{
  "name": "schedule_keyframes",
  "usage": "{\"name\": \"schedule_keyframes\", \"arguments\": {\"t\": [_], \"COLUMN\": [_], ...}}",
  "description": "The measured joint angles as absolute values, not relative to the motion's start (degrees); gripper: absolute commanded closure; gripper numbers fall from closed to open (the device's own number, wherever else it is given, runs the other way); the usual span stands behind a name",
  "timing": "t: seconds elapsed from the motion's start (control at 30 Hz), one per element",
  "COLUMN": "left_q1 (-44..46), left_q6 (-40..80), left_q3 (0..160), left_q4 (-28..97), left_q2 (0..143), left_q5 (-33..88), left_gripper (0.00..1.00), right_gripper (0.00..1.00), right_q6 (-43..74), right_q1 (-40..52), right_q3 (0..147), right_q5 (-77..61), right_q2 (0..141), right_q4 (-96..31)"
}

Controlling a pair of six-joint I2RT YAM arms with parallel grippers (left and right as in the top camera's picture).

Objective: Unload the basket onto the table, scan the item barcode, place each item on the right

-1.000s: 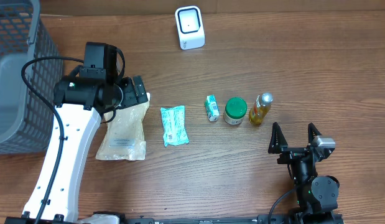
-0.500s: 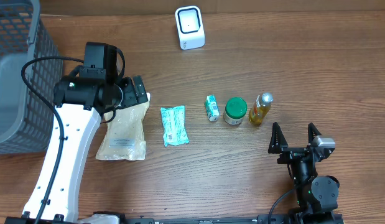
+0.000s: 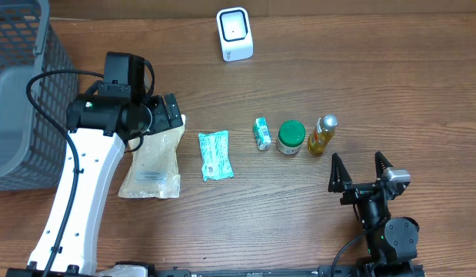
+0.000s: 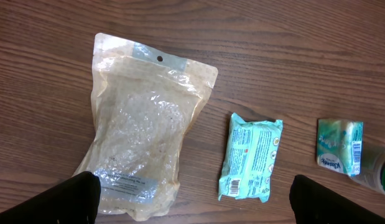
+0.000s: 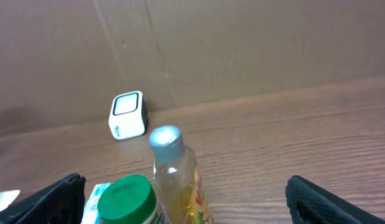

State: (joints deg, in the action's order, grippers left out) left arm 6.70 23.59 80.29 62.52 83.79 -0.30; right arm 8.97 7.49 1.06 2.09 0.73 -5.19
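A white barcode scanner [image 3: 234, 34] stands at the back of the table, also in the right wrist view [image 5: 127, 116]. In a row lie a clear pouch [image 3: 151, 161] [image 4: 142, 143], a teal packet [image 3: 215, 155] [image 4: 251, 157] with its barcode facing up, a small green carton [image 3: 261, 133] [image 4: 339, 146], a green-lidded jar [image 3: 291, 138] [image 5: 127, 199] and a bottle of yellow liquid [image 3: 322, 134] [image 5: 176, 180]. My left gripper [image 3: 167, 115] [image 4: 192, 205] hangs open over the pouch's top end, holding nothing. My right gripper [image 3: 357, 171] [image 5: 192, 202] stands open just in front of the bottle, empty.
A grey mesh basket [image 3: 22, 92] fills the far left edge of the table. A brown wall rises behind the scanner. Bare wood lies between the row of items and the scanner.
The right gripper has shifted slightly to the left near the bottle. The left arm and all items have stayed still.
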Motion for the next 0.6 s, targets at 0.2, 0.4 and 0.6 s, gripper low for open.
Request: {"name": "schedule_keyframes", "arguments": {"t": [0.2,0.4,0.6], "left_q1": [6.7,6.7,6.7], "left_q6": [23.59,23.59,23.59], "left_q3": [80.29,80.29,80.29], "left_q4": [62.54,62.54,62.54], "left_q2": [83.79,83.79,83.79], "left_q5": [-0.3,-0.3,-0.3], "left_gripper": [0.01,0.01,0.0], "right_gripper": [0.0,0.0,0.0], "right_q6": [8.97,8.93,7.77], "right_q1": [7.49,7.49,7.49], "right_q3": [6.2,22.79,38.61], "right_q5": [1.67,1.69,1.63], "right_q2": [1.08,4.54,11.03], "right_q4": [-11.35,-18.31,-25.74]}}
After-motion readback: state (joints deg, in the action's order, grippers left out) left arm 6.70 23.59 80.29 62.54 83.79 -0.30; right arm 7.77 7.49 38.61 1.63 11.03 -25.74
